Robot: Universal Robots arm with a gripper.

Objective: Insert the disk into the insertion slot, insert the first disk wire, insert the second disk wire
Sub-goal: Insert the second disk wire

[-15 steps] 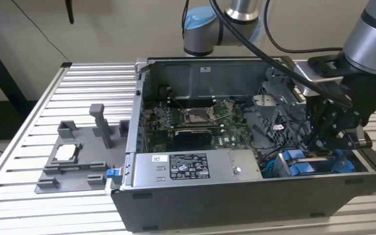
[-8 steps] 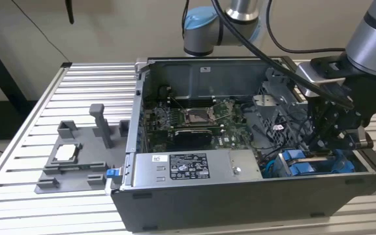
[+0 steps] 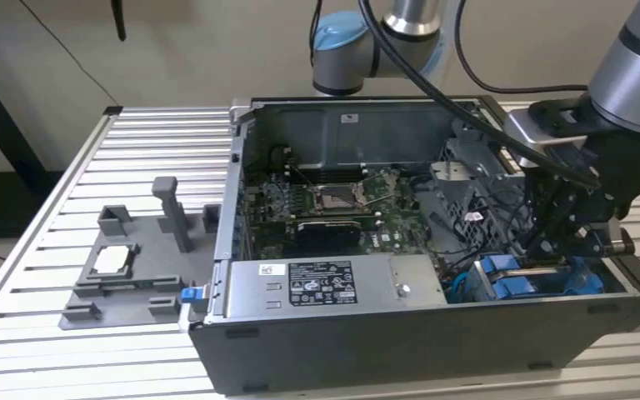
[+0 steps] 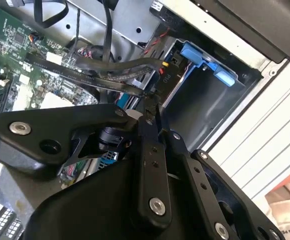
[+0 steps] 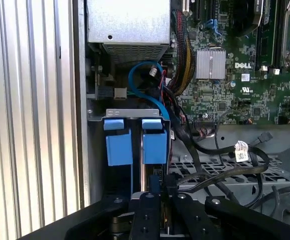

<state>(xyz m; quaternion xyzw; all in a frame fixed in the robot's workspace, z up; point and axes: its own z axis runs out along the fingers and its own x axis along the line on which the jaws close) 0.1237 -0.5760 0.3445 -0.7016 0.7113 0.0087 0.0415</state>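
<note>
end effector low over the disk in the insertion slot

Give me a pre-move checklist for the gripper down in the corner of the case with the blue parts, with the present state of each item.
1. Case open, motherboard exposed: ok.
2. Gripper lined up at the insertion slot: ok, it sits just off the blue tabs.
3. Disk fully seated in the slot: cannot tell.
4. Black cables clear of the gripper: not ok, they run right beside it.
5. A disk wire in the gripper: cannot tell.
</note>
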